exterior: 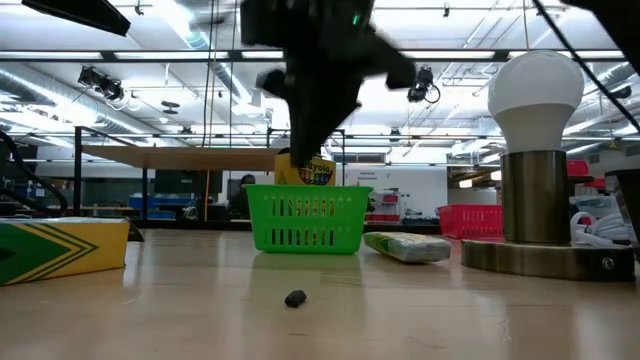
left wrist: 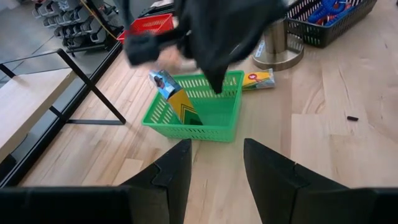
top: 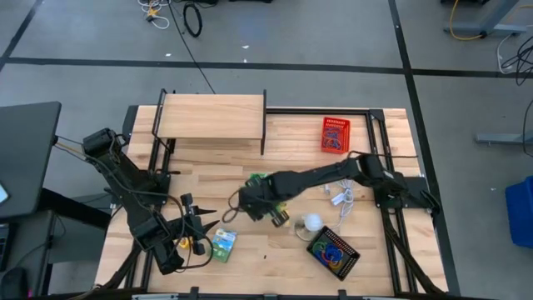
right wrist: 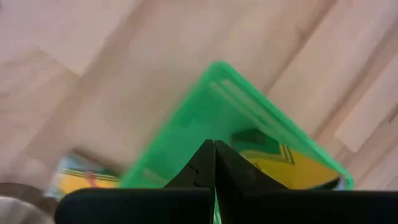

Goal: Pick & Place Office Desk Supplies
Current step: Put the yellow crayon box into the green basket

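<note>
The right gripper (right wrist: 214, 163), fingers pressed together on nothing, hangs over the green basket (left wrist: 205, 115), where a yellow-and-green crayon packet (left wrist: 177, 102) leans upright — its print too small to read. The left gripper (left wrist: 214, 171) waits near the table's front, fingers partly spread and empty; another packet (top: 223, 243) lies beside it, and blue loops (top: 331, 250) fill the black basket (top: 347, 262).
</note>
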`<state>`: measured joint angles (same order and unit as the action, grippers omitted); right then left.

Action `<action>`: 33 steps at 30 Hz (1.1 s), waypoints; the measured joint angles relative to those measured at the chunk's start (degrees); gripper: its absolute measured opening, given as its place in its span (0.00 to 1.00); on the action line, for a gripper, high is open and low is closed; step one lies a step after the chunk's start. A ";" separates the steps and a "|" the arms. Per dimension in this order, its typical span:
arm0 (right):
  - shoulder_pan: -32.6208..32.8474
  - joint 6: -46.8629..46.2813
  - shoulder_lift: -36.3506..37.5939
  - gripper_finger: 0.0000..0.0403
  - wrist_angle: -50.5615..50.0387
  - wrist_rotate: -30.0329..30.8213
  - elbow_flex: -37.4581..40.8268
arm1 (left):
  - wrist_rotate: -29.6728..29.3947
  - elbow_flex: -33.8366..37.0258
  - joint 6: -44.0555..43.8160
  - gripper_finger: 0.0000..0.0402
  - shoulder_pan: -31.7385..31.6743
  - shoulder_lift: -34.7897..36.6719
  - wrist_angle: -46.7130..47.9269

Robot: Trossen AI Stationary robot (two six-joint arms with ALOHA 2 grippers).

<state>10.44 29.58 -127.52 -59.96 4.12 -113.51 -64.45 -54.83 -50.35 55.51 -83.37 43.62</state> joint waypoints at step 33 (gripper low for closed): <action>0.18 -7.26 -4.50 0.00 10.08 15.30 4.44 | 0.02 0.00 2.36 0.38 0.02 -0.02 -1.69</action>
<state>10.62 22.33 -132.03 -49.88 19.42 -109.08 -64.42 -54.83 -47.99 55.53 -83.40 41.93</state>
